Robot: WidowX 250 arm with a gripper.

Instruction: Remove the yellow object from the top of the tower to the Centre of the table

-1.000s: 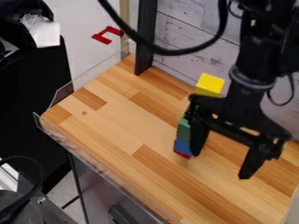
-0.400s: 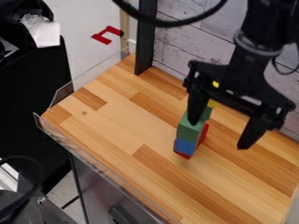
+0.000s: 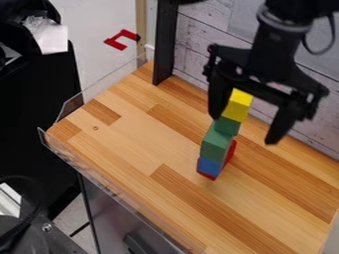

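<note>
Atop block tower, yellow block (image 3: 238, 105), on dark green block (image 3: 227, 126); lighter green and blue (image 3: 210, 166) below. Hand (image 3: 245, 116) around yellow's level, fingers spread wide apart, above wooden surface (image 3: 132, 134).

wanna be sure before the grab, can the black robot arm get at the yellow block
Probably yes: the claw is open, with the yellow block showing between its fingers and nothing stacked on it, though one finger looks very close.

free: tabletop (image 3: 245, 213) in front of block tower (image 3: 216, 145) | obstacles: tower, black post (image 3: 165, 44), plank wall (image 3: 205, 44)
</note>
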